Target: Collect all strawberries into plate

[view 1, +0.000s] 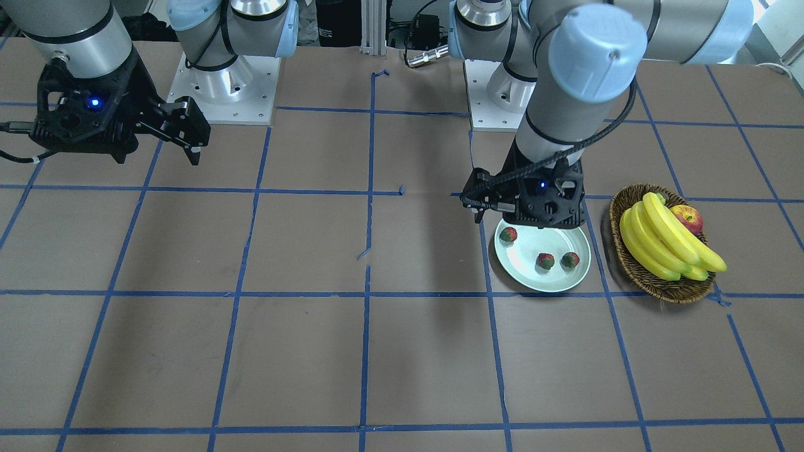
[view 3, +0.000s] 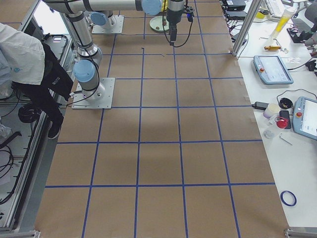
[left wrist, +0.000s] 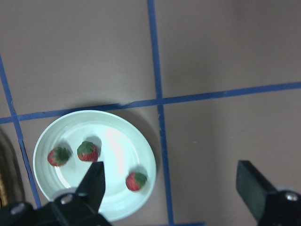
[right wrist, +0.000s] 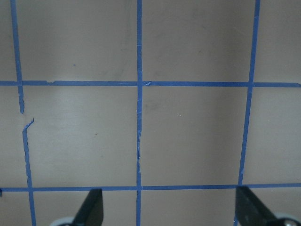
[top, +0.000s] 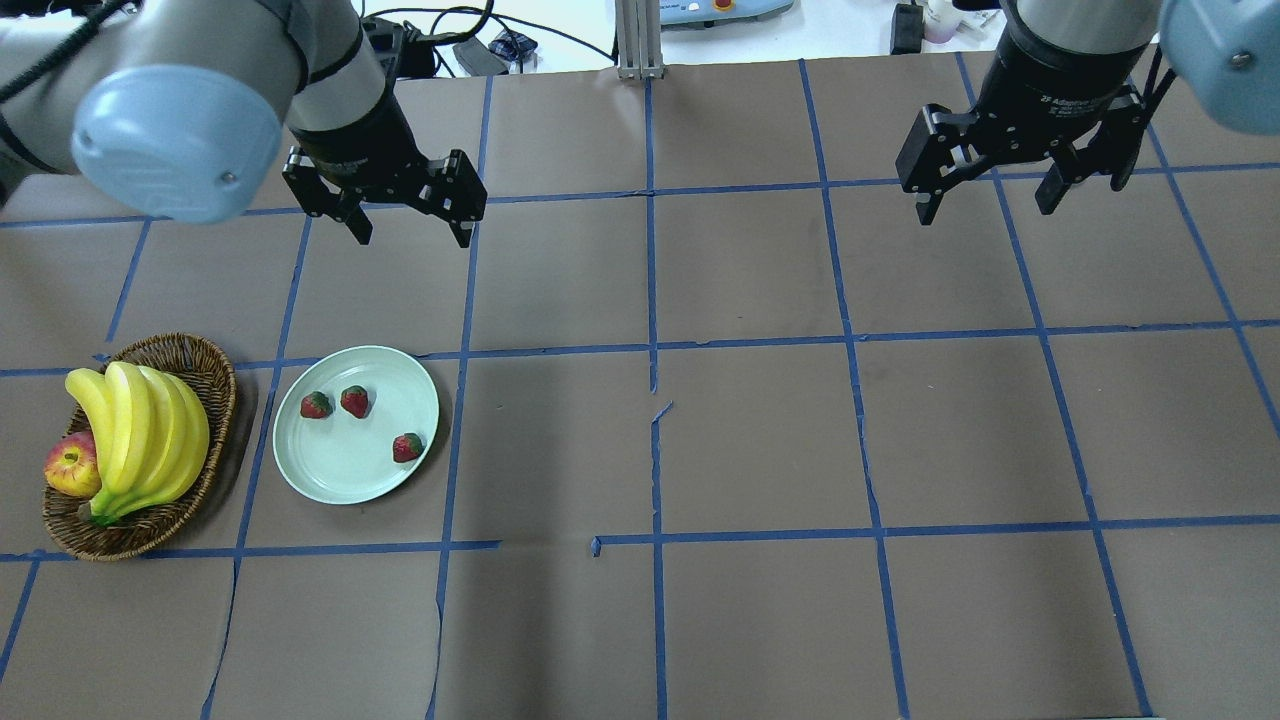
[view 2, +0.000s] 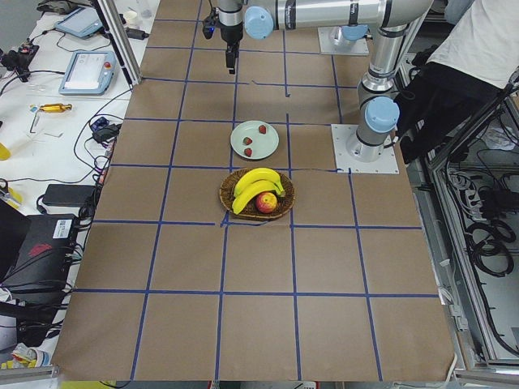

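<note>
The table (top: 760,430) lies broad and bare from the plate's 3 o'clock across to the right gripper (top: 985,205), which hangs with fingers released, well apart from everything. The left gripper (top: 413,225), likewise spread and holding nothing, hovers above the plate's 12 o'clock side. A wicker basket (top: 215,390) of fruit sits just beside the plate (top: 350,465) at its 9 o'clock, not touching. All three strawberries (top: 354,401) rest inside the rim, at 10, 12 and 4 o'clock. Collecting looks finished; what remains is a clean lift away, veering from the basket.
</note>
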`<act>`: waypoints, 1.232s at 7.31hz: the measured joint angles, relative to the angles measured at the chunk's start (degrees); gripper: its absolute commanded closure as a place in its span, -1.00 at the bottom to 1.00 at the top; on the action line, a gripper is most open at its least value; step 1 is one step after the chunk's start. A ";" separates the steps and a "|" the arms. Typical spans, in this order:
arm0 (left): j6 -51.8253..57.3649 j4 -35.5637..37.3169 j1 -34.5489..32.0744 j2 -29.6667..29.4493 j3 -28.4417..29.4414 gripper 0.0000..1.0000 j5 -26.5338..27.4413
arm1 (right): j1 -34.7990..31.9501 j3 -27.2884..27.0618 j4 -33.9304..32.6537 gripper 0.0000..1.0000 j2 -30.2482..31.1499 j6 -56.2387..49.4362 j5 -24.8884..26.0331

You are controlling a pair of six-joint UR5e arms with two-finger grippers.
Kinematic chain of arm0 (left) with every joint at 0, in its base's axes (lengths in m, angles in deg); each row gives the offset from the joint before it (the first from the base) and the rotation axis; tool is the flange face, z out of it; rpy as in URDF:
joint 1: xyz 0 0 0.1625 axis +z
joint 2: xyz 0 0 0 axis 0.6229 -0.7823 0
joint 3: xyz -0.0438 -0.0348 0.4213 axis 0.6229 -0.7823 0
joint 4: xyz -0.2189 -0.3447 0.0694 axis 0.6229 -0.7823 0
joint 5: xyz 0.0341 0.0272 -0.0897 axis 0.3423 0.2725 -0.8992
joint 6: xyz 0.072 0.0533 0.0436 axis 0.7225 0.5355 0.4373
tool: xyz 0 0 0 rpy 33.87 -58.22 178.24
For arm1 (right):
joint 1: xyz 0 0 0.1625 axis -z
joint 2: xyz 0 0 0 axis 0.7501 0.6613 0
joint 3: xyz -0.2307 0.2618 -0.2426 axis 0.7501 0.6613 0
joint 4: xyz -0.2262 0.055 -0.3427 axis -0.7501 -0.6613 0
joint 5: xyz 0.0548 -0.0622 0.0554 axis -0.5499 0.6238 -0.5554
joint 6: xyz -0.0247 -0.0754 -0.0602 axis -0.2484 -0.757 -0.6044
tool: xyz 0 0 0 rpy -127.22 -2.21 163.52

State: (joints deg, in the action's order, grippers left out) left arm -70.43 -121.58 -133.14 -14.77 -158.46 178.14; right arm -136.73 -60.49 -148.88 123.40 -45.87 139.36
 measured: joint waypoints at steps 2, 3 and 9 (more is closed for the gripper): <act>-0.56 1.06 -0.47 1.13 1.37 -1.00 -0.32 | -0.01 0.27 -0.14 -1.00 0.03 0.21 -0.19; -0.67 1.64 -0.60 1.29 1.21 -1.00 -0.36 | -0.03 0.61 -0.36 -1.00 0.04 0.21 -0.27; -0.79 -3.87 -0.75 2.47 1.16 -1.00 0.20 | -0.36 0.79 -1.45 -1.00 0.26 0.20 -0.37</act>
State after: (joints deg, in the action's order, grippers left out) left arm -71.22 -125.45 -133.89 -12.30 -157.30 178.34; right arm -137.08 -59.70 -150.32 123.66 -45.66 138.99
